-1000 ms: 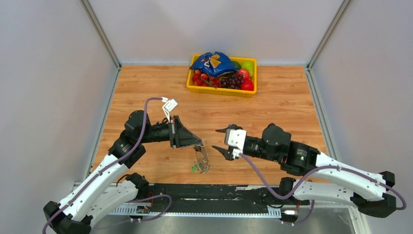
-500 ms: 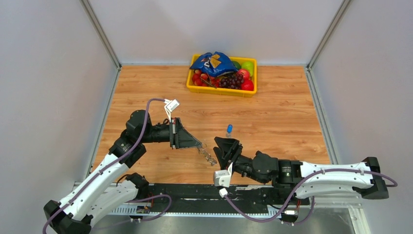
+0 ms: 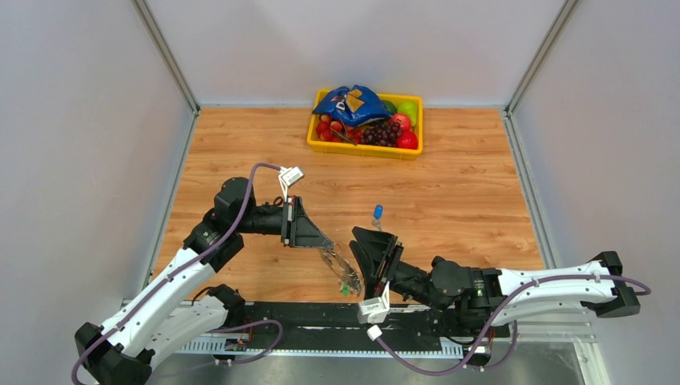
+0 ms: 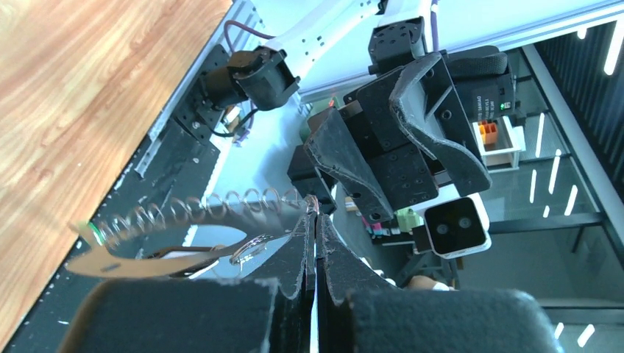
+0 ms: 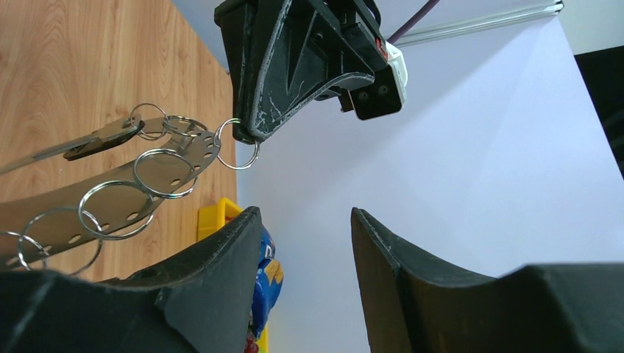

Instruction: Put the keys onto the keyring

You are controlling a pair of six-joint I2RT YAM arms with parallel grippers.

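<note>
From above, the left gripper (image 3: 327, 243) is clamped tight on the keyring (image 3: 343, 274), which hangs at the middle of the counter's (image 3: 240, 144) near edge, just beside the right gripper (image 3: 374, 241); a blue key (image 3: 377, 212) lies loose further back. The left wrist view shows that gripper pinching one small loop, the rest trailing limp. The right wrist view shows its own jaws half open and empty. The key looks light, thin and slippery, so I'd take it by the plastic head.
</note>
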